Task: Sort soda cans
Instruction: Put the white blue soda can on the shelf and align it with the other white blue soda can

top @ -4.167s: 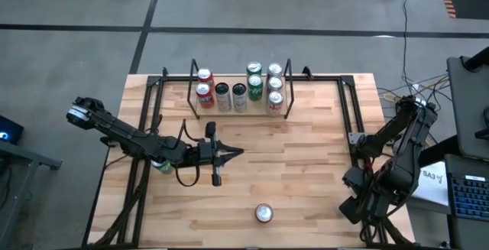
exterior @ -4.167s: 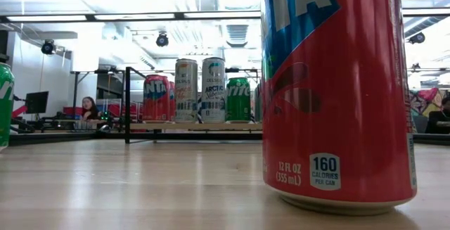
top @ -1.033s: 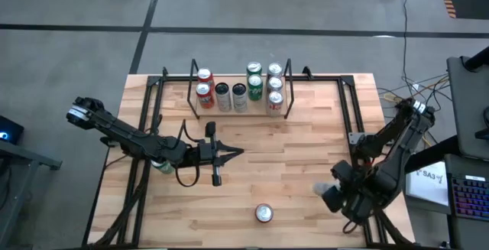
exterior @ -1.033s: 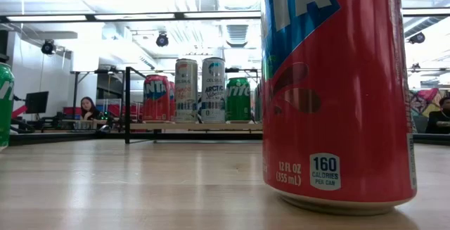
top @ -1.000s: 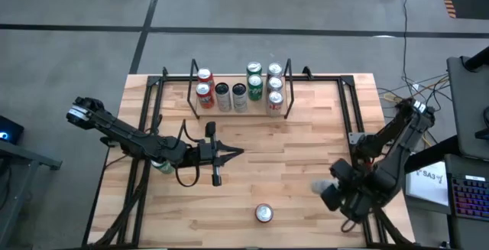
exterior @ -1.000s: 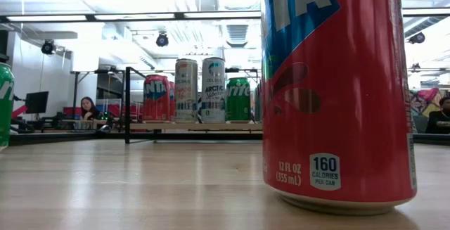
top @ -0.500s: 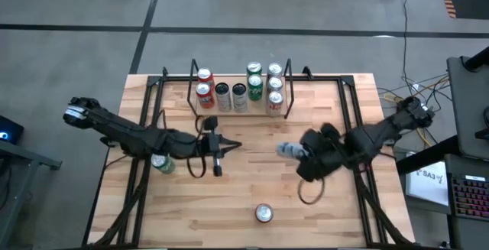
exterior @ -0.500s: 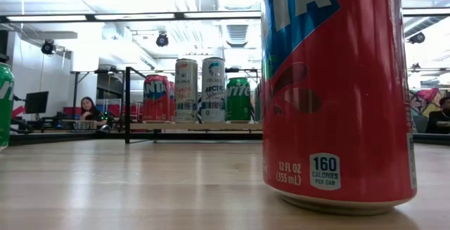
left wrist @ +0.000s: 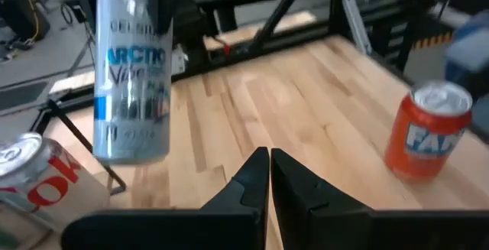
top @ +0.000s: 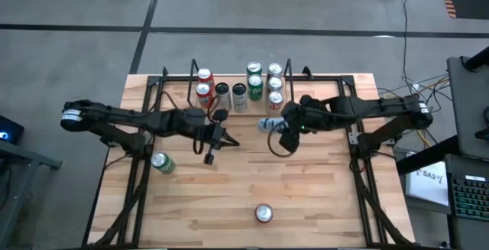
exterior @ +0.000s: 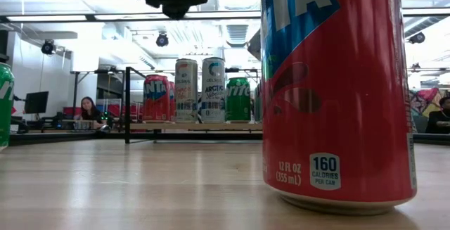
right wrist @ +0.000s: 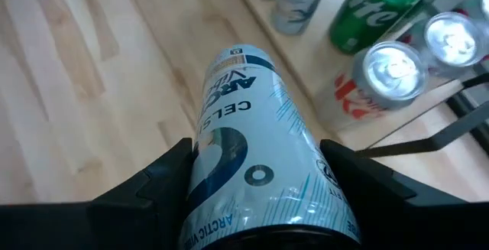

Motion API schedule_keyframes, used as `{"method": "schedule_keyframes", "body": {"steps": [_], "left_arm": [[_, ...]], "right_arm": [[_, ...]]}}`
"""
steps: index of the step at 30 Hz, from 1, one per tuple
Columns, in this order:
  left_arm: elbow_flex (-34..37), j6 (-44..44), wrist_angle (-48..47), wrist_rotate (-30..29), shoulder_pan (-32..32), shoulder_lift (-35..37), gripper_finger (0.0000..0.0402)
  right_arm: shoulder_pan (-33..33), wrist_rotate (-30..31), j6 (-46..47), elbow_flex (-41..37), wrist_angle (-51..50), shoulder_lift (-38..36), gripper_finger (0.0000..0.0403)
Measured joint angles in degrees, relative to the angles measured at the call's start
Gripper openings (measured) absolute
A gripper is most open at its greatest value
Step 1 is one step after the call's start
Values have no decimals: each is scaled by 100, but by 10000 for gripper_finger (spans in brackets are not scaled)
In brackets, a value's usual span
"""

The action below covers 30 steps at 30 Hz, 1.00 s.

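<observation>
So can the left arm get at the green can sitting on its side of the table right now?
Probably yes. The green can stands alone on open wood, nothing beside it. The left gripper hangs nearby with jaws shut, so it would have to open first.

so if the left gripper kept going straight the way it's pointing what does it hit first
Probably nothing. The shut left gripper points across bare table. The can held by the right gripper sits to one side of that line, the red can to the other. Depth is unclear, so the held silver-white can might clip it.
</observation>
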<state>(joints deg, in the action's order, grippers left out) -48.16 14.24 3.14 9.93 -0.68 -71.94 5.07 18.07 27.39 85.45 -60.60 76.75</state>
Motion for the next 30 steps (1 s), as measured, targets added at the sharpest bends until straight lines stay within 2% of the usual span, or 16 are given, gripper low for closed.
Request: {"method": "schedule_keyframes", "body": {"steps": [3,9,12,23,30], "left_arm": [[0,-188,237,250,146,7,0],[0,-762,971,276,145,-112,0],[7,-903,1008,280,144,-182,0],[9,-732,-645,286,163,230,0],[9,-921,-1329,-681,164,461,0]], "right_arm": [[-149,8,-236,-28,94,31,236],[-174,-51,-978,-37,444,208,236],[-162,-47,-1242,-57,578,344,236],[-161,-54,-1763,-105,1106,917,236],[-163,-48,-1802,32,1416,1281,236]]}}
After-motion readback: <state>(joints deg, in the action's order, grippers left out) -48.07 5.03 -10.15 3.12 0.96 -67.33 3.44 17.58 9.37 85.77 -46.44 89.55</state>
